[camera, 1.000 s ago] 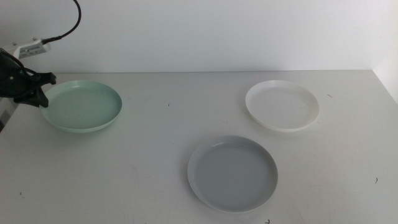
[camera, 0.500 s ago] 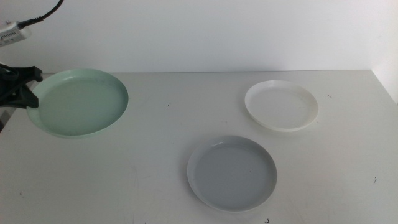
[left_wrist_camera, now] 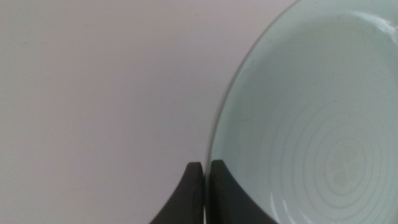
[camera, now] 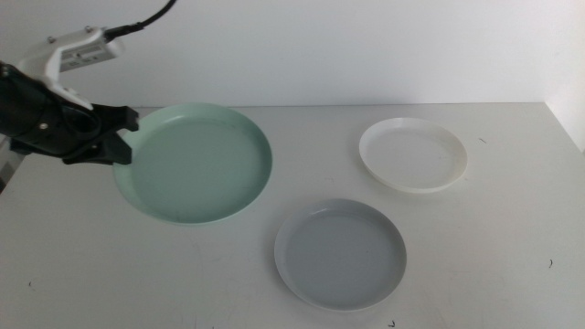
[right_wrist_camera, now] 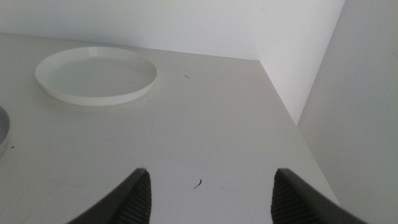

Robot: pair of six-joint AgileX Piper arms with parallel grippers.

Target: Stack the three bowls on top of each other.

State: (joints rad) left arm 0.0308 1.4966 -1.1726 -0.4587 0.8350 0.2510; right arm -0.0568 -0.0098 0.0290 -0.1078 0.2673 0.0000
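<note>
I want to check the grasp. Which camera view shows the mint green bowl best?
The middle view: the whole mint green bowl shows, held at its rim by the left gripper. The left wrist view shows only part of it; the right wrist view shows none.

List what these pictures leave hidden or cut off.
- Middle view: the right arm is out of frame.
- Left wrist view: most of the green bowl runs past the edge; the left tool shows only its tips.
- Right wrist view: the grey bowl is a sliver at the edge.

White table, plain white wall behind, even light
</note>
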